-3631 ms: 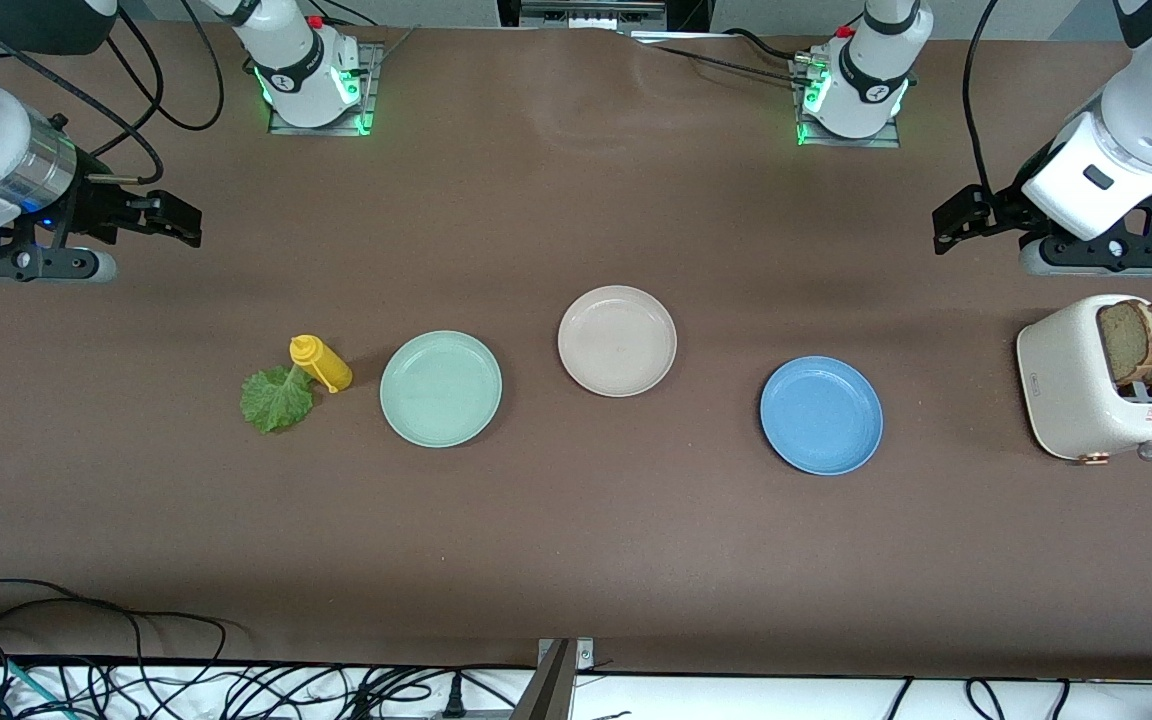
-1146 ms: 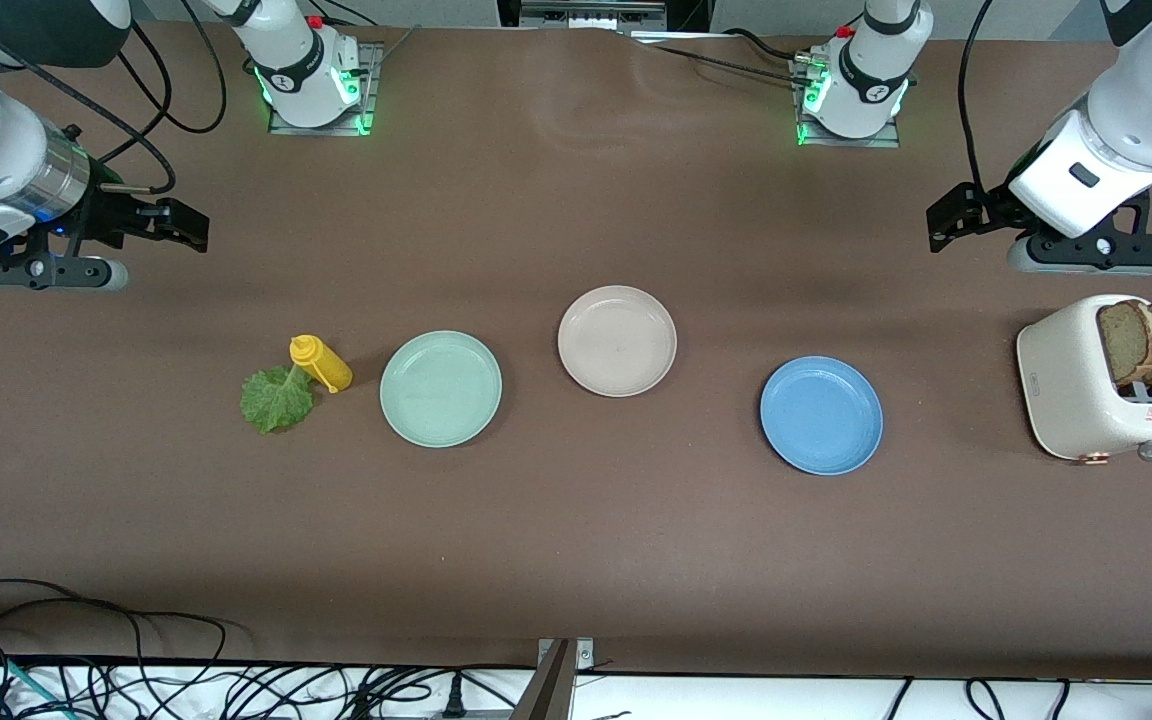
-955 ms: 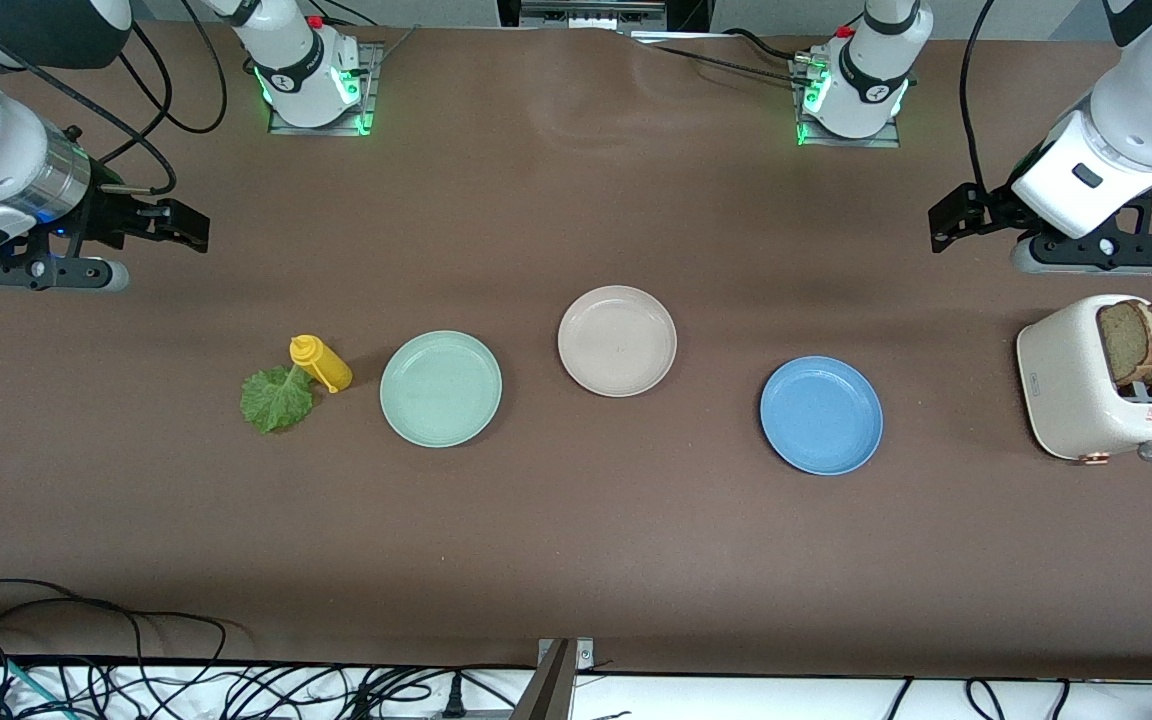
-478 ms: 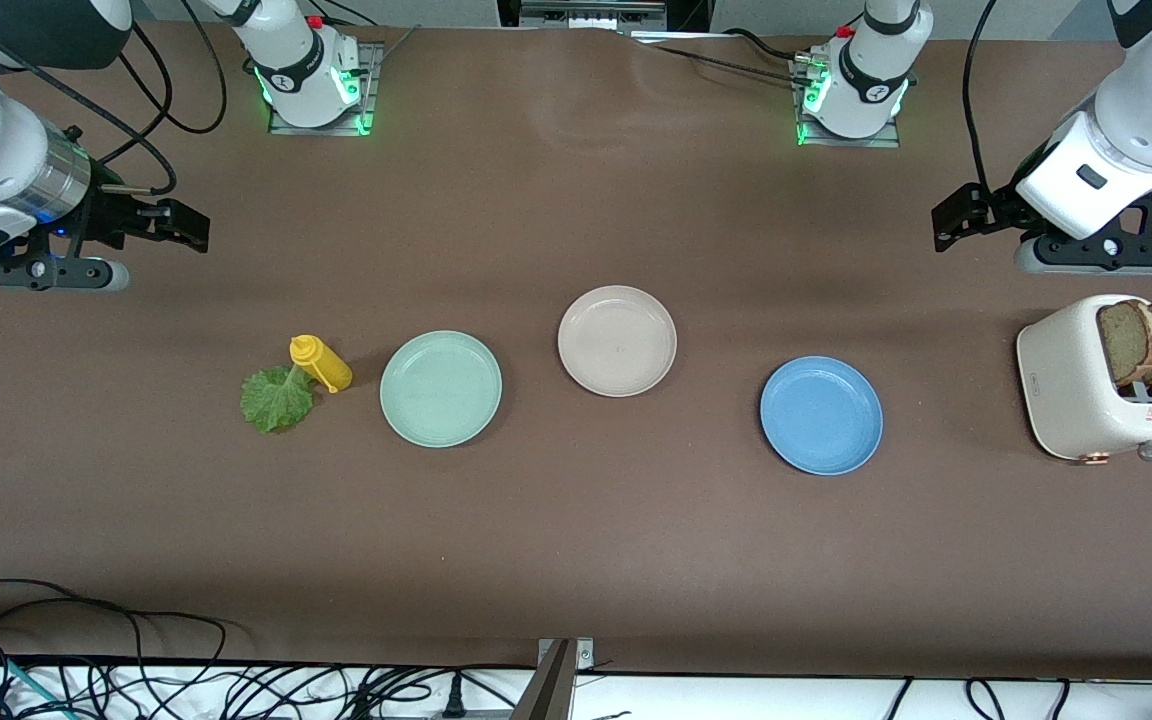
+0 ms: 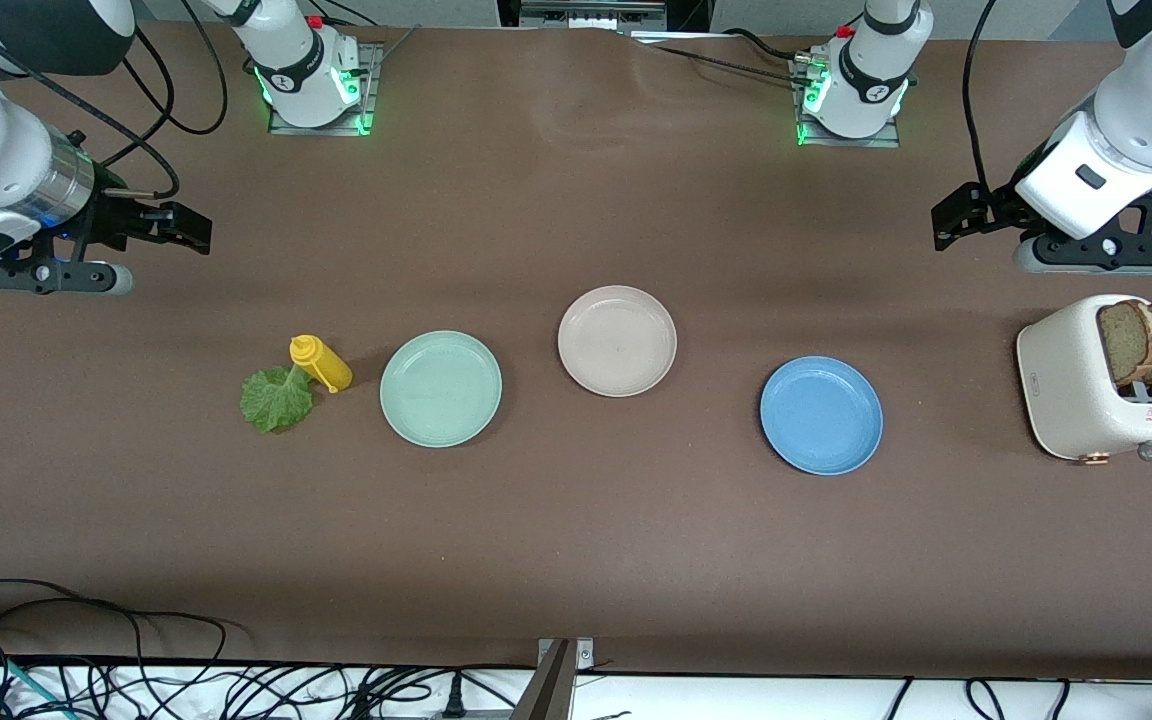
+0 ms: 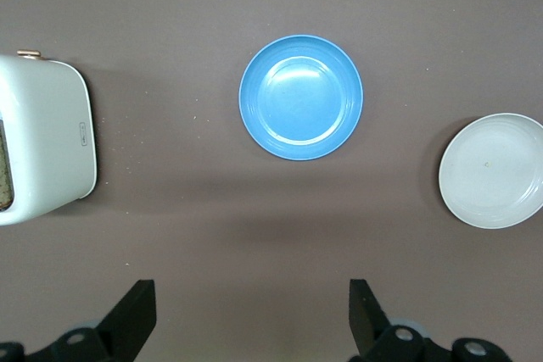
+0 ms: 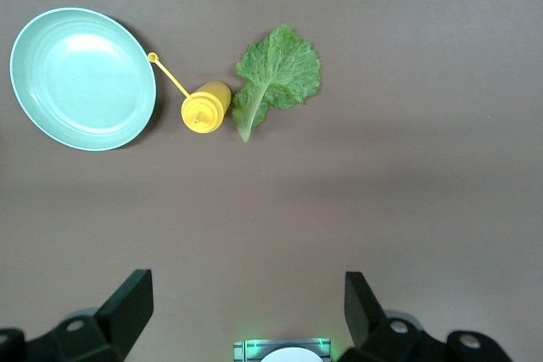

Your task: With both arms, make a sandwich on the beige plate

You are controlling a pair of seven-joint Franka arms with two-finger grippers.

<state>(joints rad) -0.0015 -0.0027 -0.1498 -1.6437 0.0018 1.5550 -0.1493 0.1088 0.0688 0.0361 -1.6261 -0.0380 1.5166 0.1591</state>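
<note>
Both your grippers hang with jaws spread wide, gripping nothing, and no sandwich is built yet.

Your left gripper (image 5: 948, 218) is over bare table at the left arm's end, farther from the front camera than the toaster (image 5: 1076, 385); its fingers (image 6: 136, 315) frame empty table in the left wrist view. Your right gripper (image 5: 186, 227) is over bare table at the right arm's end, its fingers (image 7: 127, 303) well apart. Two bread slices (image 5: 1149, 340) stand upright in the toaster. The lettuce (image 5: 276, 398) lies flat on the table, touching the yellow bottle (image 5: 321, 363). The beige plate (image 5: 617, 340) sits mid-table between the green plate (image 5: 441, 388) and the blue plate (image 5: 821, 414), farther from the front camera than both.
</note>
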